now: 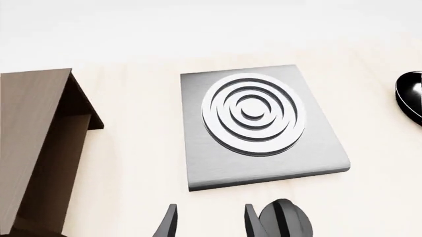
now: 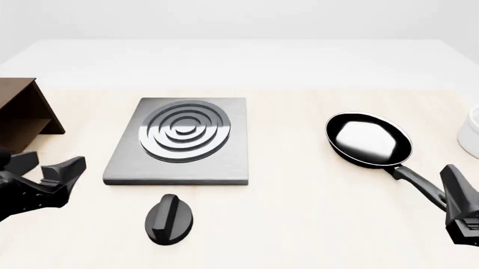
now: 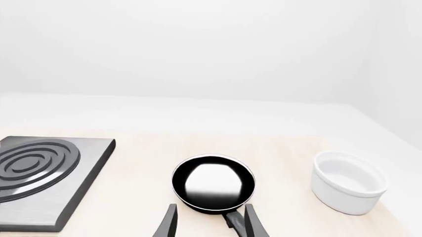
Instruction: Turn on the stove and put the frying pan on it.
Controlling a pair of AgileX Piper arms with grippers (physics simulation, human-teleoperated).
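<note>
Right wrist view shows your right fingers point(image 3: 207, 222) spread beside the pan point(image 3: 213, 184) handle; your left fingers point(image 1: 211, 222) spread beside the knob point(image 1: 285, 218).

Sim kitchen mock-up, stove point(image 2: 179, 140) w/ knob point(image 2: 169, 219), frying pan point(image 2: 369, 139), pale wood table point(image 2: 314, 224)

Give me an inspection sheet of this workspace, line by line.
Surface: pale wooden table, flat.
Job's things: stove bare; its knob lies apart, in front of it; frying pan on the table to the stove's right, handle toward the right arm.
Clutter: brown shelf at left; white cup at right.
Claws: left claw open, beside the knob; right claw open, beside the pan handle.
Cables: nothing seen.
Surroundings: plain white backdrop.
</note>
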